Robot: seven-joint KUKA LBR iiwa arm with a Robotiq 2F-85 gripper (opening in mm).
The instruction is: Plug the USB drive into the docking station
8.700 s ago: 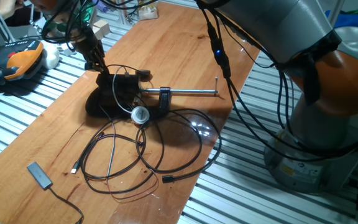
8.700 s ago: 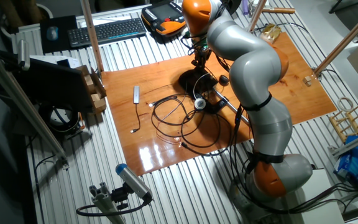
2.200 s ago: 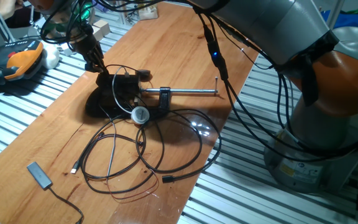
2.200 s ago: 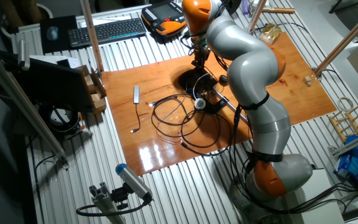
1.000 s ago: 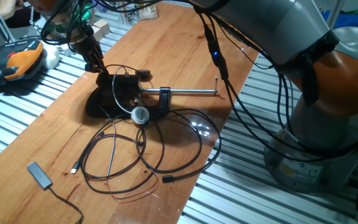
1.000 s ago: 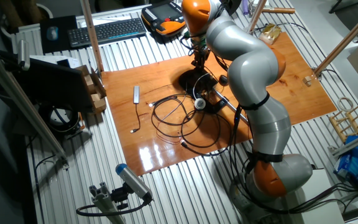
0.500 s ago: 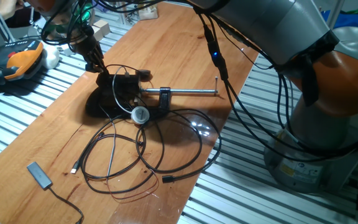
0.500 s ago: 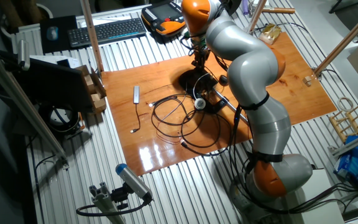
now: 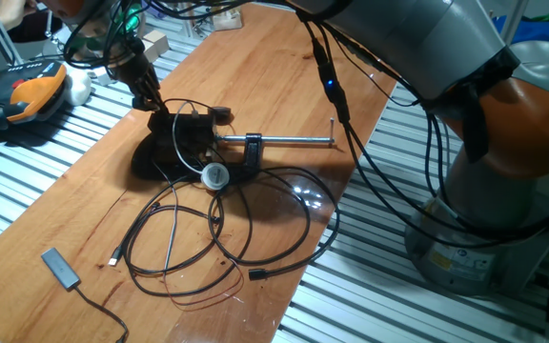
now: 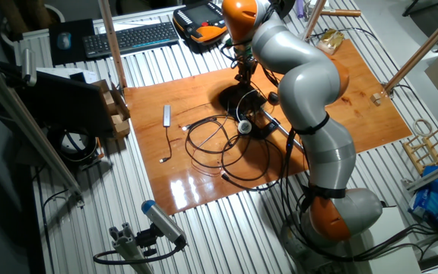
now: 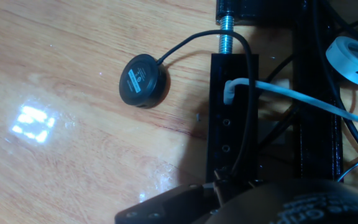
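Gripper [image 9: 151, 98] was at the near end of the docking station [image 11: 234, 112], on the wooden worktop [image 9: 255, 67] beside the clamp screw [image 9: 289, 142]. The fingers [image 11: 166, 208] were nearly closed. USB drive was not to be made out. Black round puck [image 11: 142, 81] lay beside the station.

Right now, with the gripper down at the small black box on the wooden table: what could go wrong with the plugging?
1. A thin black cable runs along the small black rectangular docking station; the gripper could snag it.
2. The white cable is plugged in close by; a sideways nudge might strain it.
3. The USB drive cannot be made out, so its alignment is unchecked.
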